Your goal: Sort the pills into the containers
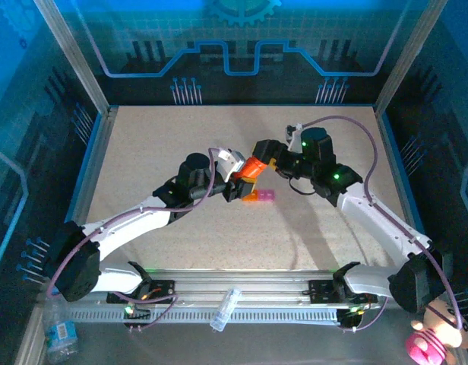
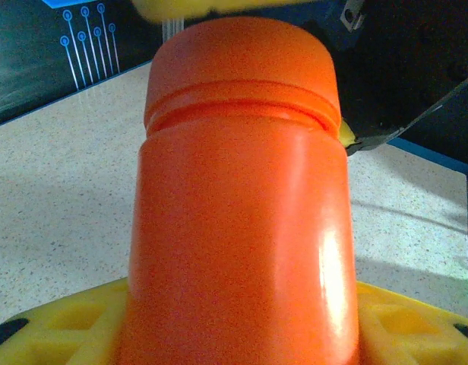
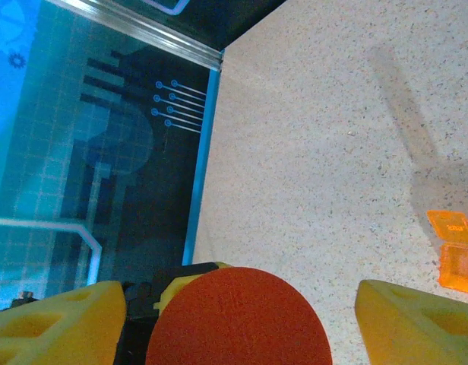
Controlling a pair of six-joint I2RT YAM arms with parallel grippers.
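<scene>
Two claws meet at the middle of the table (image 1: pixel 181 137) in the top view. The left claw (image 1: pixel 243 181) is clamped on a tilted orange bottle (image 1: pixel 253 169), whose cap (image 1: pixel 258 160) points toward 1 o'clock. The right claw (image 1: pixel 266 150) sits at that cap end. The containers (image 1: pixel 260 196) lie flat on the table just beside the left claw, at about its 5 o'clock, and near the right claw, at its 6 o'clock. They look like a short strip, orange on the left and pink on the right. From here I cannot tell whether they touch the left claw.

In the left wrist view, the left claw (image 2: pixel 234 334) has its yellow fingers (image 2: pixel 59 319) at 7 and 5 o'clock, pressed against the bottle's smooth, glossy body (image 2: pixel 241 251). The ridged cap (image 2: pixel 241 68) stands at 12 o'clock. A yellow finger of the right claw crosses the top edge just above it. Speckled table (image 2: pixel 52 190) spreads behind.

In the right wrist view, the right claw (image 3: pixel 238 319) has its jaws apart, one yellow finger (image 3: pixel 59 319) on each side of the round cap (image 3: pixel 238 319). A gap shows on both sides. The containers (image 3: pixel 454 258) lie on the table (image 3: pixel 333 114) at the claw's 3 o'clock, well clear of it and cut by the right edge. An orange translucent square compartment shows there, with a small flat orange lid lying open just above it.
</scene>
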